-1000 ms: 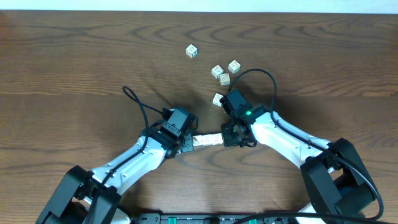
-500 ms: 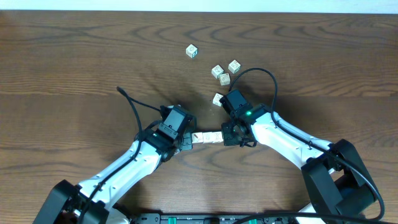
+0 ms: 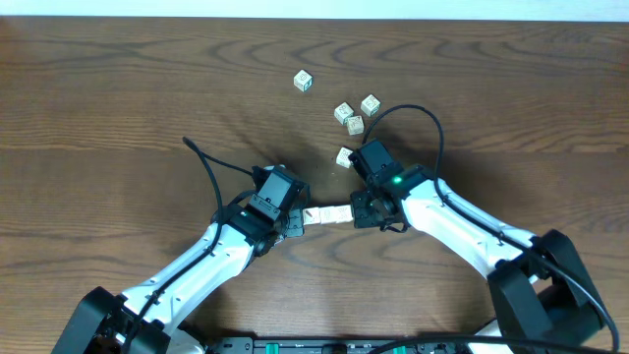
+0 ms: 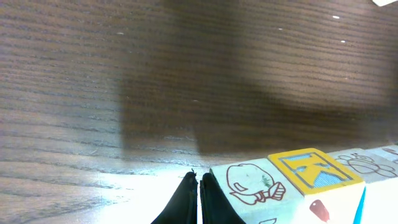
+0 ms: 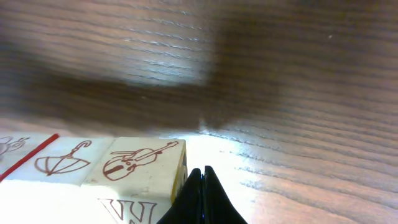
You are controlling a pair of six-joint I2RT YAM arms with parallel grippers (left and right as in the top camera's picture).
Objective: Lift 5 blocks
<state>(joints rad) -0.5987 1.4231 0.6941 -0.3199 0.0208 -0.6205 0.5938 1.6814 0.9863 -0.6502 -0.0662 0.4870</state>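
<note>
So that the row of blocks (image 3: 327, 215) lifts as one, I squeeze its ends between my clenched left pincer (image 3: 299, 219) and clenched right pincer (image 3: 356, 212).

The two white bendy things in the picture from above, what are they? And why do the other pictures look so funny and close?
They are two robot arms. The big picture is from a camera above the wooden table. The other two come from small cameras on each arm's wrist, so they look close along the table. Each arm ends in a claw: the left claw and the right claw, both pinched shut. Between them they press a short row of picture blocks, one claw at each end. Up close you can see a violin block and a yellow K block. Five more blocks lie loose farther up the table, like this one.
</note>
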